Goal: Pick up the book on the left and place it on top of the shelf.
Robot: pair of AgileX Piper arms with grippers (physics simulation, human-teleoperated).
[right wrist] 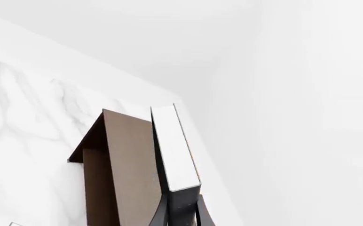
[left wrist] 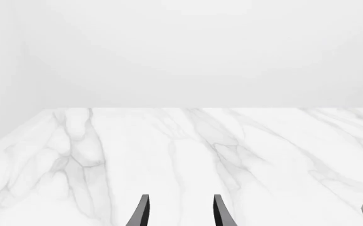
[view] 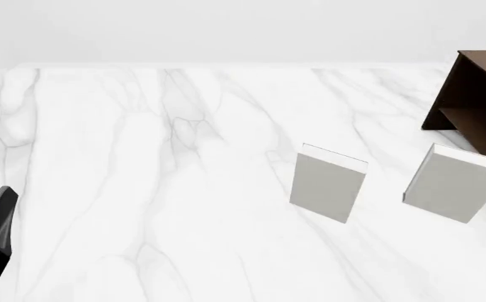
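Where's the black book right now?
Only the right wrist view shows the black book: it is clamped between the right gripper fingers, held beside the shelf top. The front view shows only the two grey books.

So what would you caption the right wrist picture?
Right gripper holding the black book upright beside the brown shelf.

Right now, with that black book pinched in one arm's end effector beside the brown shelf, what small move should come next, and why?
Probably carry the book over the shelf's flat top and lower it. The right end effector grips the book at its lower end, and in the right wrist view it stands alongside the top, apparently not yet resting there.
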